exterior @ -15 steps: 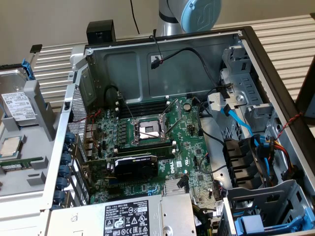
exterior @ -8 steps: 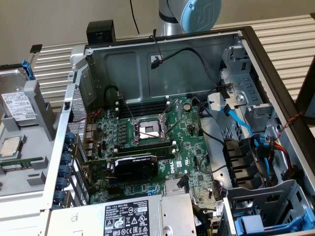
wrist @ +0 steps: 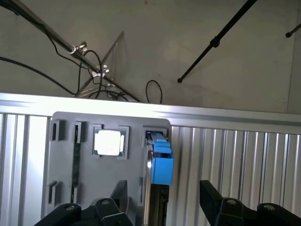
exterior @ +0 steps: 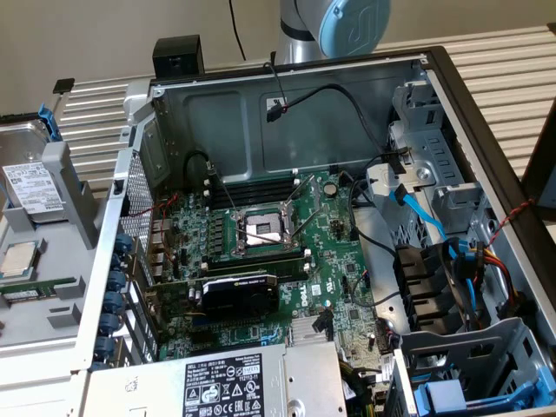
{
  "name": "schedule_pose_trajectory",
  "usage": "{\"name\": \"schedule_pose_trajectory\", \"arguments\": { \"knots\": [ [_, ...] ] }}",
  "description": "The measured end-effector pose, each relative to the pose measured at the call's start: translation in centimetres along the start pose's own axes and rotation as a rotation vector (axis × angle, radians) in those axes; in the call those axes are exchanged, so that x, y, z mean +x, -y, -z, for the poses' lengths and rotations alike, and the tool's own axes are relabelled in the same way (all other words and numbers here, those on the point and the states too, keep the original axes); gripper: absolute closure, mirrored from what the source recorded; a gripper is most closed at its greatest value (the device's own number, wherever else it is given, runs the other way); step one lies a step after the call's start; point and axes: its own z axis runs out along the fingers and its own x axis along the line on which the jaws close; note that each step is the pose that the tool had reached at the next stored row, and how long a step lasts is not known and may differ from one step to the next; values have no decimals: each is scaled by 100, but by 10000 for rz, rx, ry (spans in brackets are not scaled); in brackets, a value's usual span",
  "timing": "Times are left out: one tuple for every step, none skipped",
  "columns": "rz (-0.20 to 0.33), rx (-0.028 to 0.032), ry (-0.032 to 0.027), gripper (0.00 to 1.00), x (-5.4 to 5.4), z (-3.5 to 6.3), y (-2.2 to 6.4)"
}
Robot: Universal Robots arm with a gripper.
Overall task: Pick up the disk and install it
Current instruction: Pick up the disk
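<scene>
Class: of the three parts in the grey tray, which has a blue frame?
The disk, the silver drive with the white barcode label, sits in a blue carrier. The square chip and the green memory stick have no blue on them.

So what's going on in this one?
A robot arm is working beside an open computer case. Its gripper, jaws open, is lined up with the disk in its blue frame, which stands in a slot of the grey tray. Nothing is held, and the disk is not yet installed.
</scene>
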Motion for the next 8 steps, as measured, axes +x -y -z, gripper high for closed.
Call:
{"name": "schedule_pose_trajectory", "arguments": {
  "knots": [
    [-1, -1, 0, 29, 0, -17, -1],
    [-2, 1, 0, 29, 1, -37, -2],
    [-3, 0, 0, 29, 1, -54, -3],
    [-5, 0, -1, 29, 2, -73, -4],
    [-7, 0, -2, 29, 2, -90, -6],
    [-11, 0, -3, 29, 2, -109, -7],
    [-15, 0, -8, 29, 3, -128, -9],
    [-22, 0, -19, 29, 3, -145, -11]
  ]
}}
